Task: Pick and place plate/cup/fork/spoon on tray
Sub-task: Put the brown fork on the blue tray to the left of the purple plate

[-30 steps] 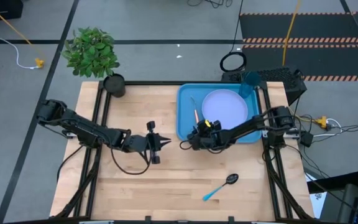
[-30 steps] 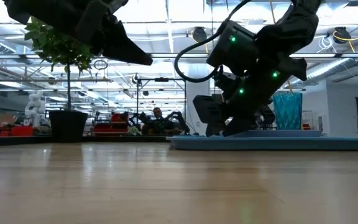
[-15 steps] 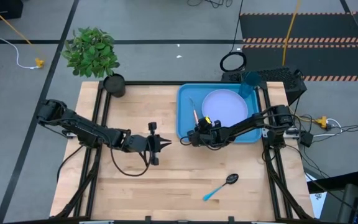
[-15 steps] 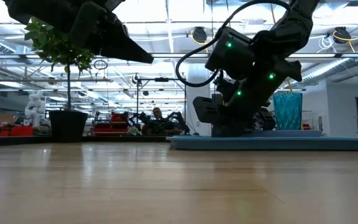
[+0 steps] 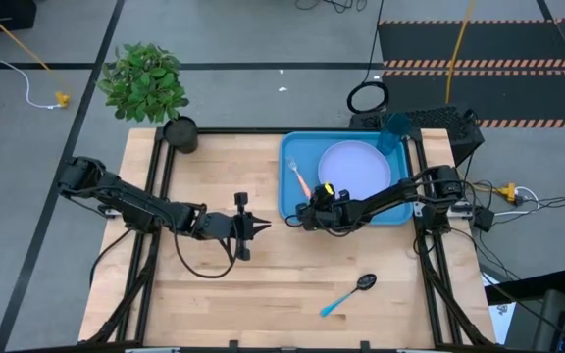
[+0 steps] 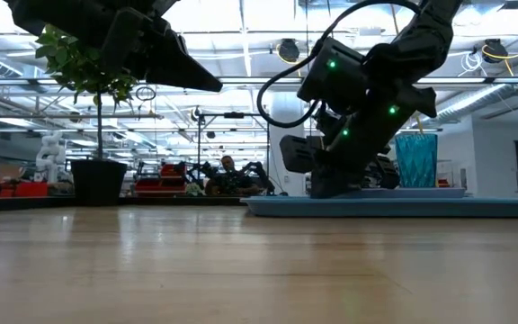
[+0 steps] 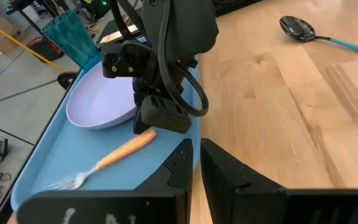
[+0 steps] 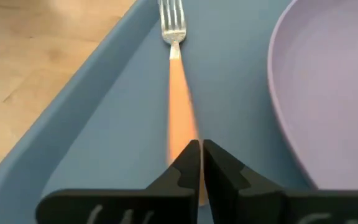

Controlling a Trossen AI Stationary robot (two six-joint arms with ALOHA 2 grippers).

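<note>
While the right gripper [image 5: 300,214] is closed with its fingers [image 8: 188,163] pressed together over the orange handle end of the slim silver-tined fork [image 8: 178,81], whether it grasps the handle cannot be told. The fork lies in the bright blue rectangular tray [image 5: 292,162], ahead of the gripper, beside the round pale lavender plate [image 5: 354,169]. The left gripper [image 5: 263,226] hovers nearly closed and empty above the wooden surface [image 5: 214,294], near the tray's edge.
</note>
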